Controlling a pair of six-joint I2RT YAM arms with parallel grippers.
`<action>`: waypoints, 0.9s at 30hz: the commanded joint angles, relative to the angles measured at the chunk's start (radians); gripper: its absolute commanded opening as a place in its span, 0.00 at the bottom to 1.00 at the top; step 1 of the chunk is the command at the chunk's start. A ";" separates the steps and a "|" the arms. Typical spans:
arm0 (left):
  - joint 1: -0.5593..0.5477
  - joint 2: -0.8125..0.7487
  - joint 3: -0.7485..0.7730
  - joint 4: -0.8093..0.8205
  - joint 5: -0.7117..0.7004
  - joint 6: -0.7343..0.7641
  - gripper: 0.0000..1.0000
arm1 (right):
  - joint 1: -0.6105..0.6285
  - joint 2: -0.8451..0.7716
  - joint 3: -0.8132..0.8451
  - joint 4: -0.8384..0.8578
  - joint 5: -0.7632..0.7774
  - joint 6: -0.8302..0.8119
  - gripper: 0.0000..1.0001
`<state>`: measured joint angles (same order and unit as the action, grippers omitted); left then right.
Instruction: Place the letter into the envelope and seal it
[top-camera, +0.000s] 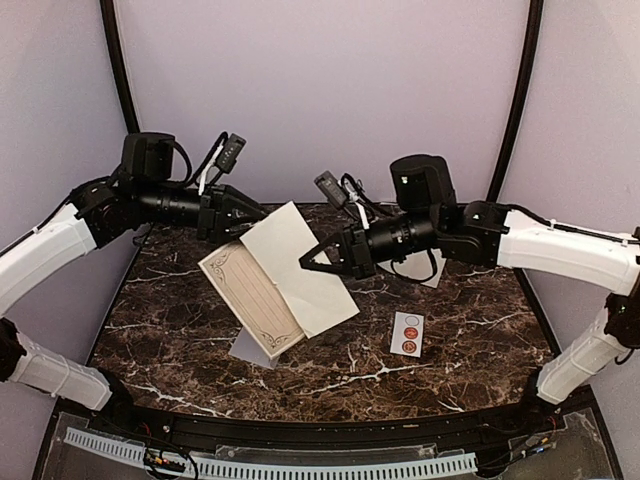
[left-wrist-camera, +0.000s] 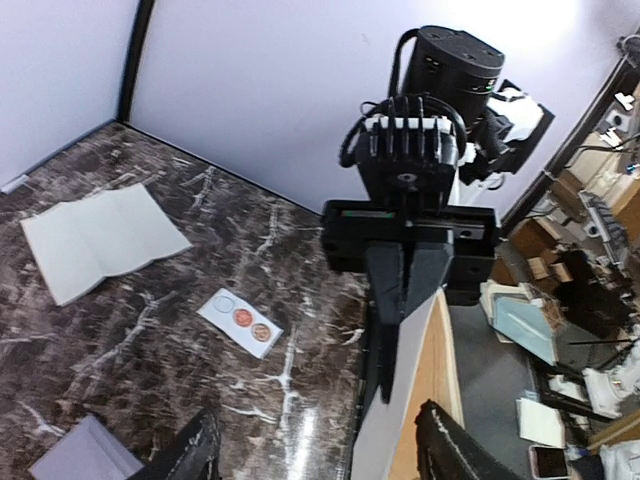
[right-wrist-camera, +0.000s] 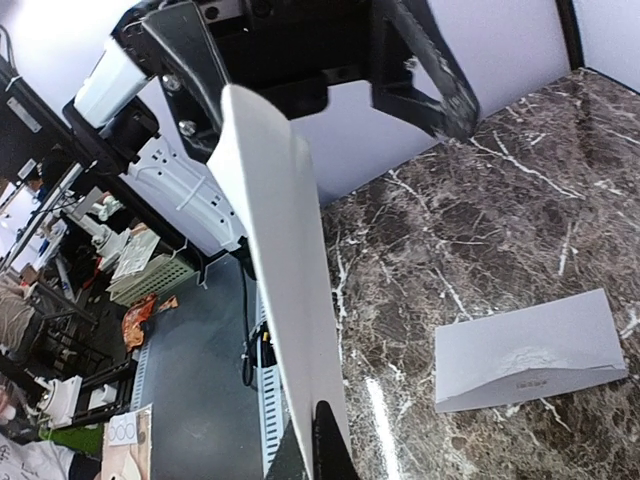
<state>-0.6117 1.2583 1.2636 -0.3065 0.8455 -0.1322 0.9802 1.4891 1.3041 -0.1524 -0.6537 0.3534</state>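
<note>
The letter (top-camera: 290, 270), a folded cream sheet with an ornate border, hangs tilted in the air above the table. My right gripper (top-camera: 305, 263) is shut on its right edge; the right wrist view shows the sheet (right-wrist-camera: 280, 250) edge-on, running up from my pinched fingers (right-wrist-camera: 322, 450). My left gripper (top-camera: 245, 215) is open, and the letter's upper-left edge (left-wrist-camera: 395, 430) sits between its spread jaws, close to one finger (left-wrist-camera: 455, 450). The grey-lavender envelope (top-camera: 250, 348) lies flat on the table under the letter, mostly hidden in the top view. It also shows in both wrist views (left-wrist-camera: 85, 455) (right-wrist-camera: 530, 345).
A small white sticker strip (top-camera: 407, 332) with round seals lies at the front right, also in the left wrist view (left-wrist-camera: 240, 322). A white creased sheet (left-wrist-camera: 100, 240) lies at the back right, under my right arm (top-camera: 434, 270). The dark marble table (top-camera: 180, 340) has purple walls behind.
</note>
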 joint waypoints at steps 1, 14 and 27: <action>0.011 -0.099 0.006 0.023 -0.314 -0.021 0.75 | -0.049 -0.086 -0.077 0.068 0.177 0.076 0.00; 0.193 -0.235 -0.225 0.206 -0.599 -0.324 0.88 | -0.109 -0.283 -0.269 0.408 0.213 0.198 0.00; -0.036 -0.058 -0.275 0.551 -0.097 -0.330 0.88 | -0.038 -0.200 -0.178 0.444 0.160 0.183 0.00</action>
<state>-0.5728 1.2091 0.9688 0.0502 0.5323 -0.4850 0.9348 1.2690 1.0935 0.2619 -0.5213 0.5400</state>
